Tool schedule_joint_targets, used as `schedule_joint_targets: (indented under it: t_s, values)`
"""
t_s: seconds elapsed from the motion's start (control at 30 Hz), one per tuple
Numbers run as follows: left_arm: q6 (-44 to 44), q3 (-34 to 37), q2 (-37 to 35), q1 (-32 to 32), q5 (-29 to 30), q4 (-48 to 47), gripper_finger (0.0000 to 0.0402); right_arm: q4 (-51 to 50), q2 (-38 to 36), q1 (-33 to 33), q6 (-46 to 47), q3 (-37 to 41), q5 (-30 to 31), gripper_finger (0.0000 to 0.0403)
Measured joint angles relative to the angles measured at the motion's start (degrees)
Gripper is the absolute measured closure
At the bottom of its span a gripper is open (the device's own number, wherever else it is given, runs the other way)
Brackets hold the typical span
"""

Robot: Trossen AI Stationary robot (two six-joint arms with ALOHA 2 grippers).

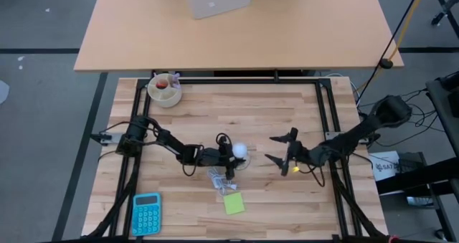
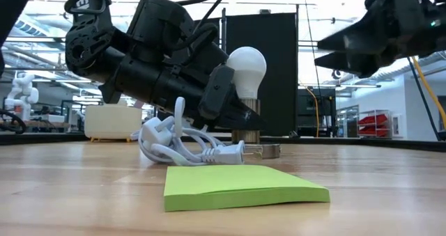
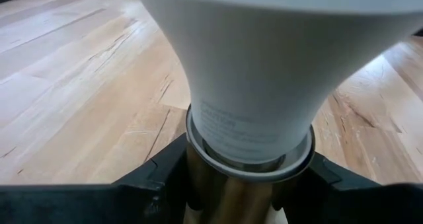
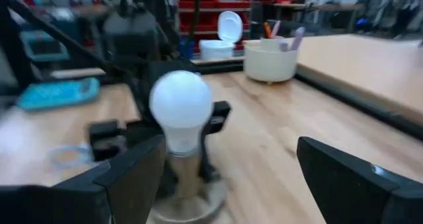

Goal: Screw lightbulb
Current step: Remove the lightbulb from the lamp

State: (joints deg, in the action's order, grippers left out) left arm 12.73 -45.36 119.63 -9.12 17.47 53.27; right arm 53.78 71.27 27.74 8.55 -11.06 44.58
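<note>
Where the left arm reaches toward the middle of the counter (image 1: 301, 121) in the high view, its jaws (image 1: 228, 157) sit around the base below the bulb (image 1: 239, 151), which stands near the counter's centre, slightly toward the front edge; the right arm's jaws (image 1: 282, 151) hang wide open just beside the bulb on its right, holding nothing. A coiled cable (image 1: 216, 178) lies just in front of the bulb, a green pad (image 1: 233, 203) nearer the front edge, a calculator (image 1: 146, 213) at the front left corner and a cup (image 1: 166, 89) at the back left corner. In the low view the bulb (image 2: 246, 70) stands upright on a brass socket (image 2: 246, 136), the left jaws (image 2: 233, 111) clamped at that height, with the cable (image 2: 185, 147) and pad (image 2: 240, 186) in front and the right jaws (image 2: 362, 48) raised and apart. The left wrist view shows the bulb's (image 3: 264, 65) neck seated in the socket (image 3: 228, 191), dark fingers (image 3: 149, 184) pressed to either side of the socket. The right wrist view shows the bulb (image 4: 180, 108) between its own spread fingers (image 4: 125, 181), untouched.
</note>
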Motion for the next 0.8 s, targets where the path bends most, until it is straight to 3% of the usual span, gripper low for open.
schedule_joint_targets:
  t_s: [0.17,0.37,0.53,0.8]
  values:
    - [0.1,0.0,0.0,0.3,0.0,-0.2,0.022,0.3,2.0,-2.2,-2.4,-1.7,2.1,0.0069]
    - [-1.7,0.0,0.0,0.9,-0.3,0.0,0.022,0.2,2.0,-3.0,-2.2,-2.0,-0.1,0.0076]
    - [-3.8,-0.1,0.0,1.8,-3.5,0.1,0.022,0.1,2.0,-3.0,-4.1,-2.0,-6.1,0.0093]
    - [-4.3,-0.1,0.0,2.4,-5.0,0.2,0.022,-0.2,3.5,-3.0,-4.7,-2.0,-8.9,0.0157]
